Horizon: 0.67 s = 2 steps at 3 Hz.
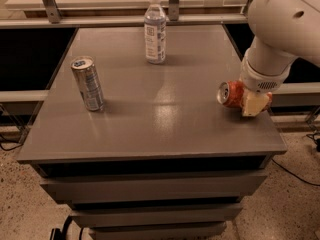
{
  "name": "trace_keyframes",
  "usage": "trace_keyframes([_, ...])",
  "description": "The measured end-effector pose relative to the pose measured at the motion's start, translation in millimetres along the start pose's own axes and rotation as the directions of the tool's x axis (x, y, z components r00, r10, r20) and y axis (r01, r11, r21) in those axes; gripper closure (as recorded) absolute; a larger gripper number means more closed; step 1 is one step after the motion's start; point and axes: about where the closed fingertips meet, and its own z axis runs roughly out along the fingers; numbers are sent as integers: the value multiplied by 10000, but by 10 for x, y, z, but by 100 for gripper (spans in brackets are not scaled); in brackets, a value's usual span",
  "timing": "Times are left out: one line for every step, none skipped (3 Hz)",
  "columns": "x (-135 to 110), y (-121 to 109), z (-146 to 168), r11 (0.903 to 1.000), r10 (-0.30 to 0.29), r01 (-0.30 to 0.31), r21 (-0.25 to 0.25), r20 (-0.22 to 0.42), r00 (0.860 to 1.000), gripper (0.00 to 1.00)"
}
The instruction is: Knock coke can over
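The red coke can [230, 94] lies on its side near the right edge of the grey table [150, 124], with its silver top facing left. My gripper [251, 105] is right against the can's middle, low over the table, with the white arm [280, 29] reaching down from the upper right. The gripper covers the can's middle.
A slim silver-blue can [88, 83] stands upright at the left of the table. A clear plastic water bottle [155, 30] stands at the back centre. Metal rails run behind the table. The table's right edge is close to the gripper.
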Motion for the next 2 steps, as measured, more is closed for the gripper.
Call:
trace_keyframes([-32, 70, -56, 9993, -319, 323, -166, 227, 9992, 13])
trace_keyframes([-107, 147, -176, 9974, -632, 649, -310, 524, 9966, 0])
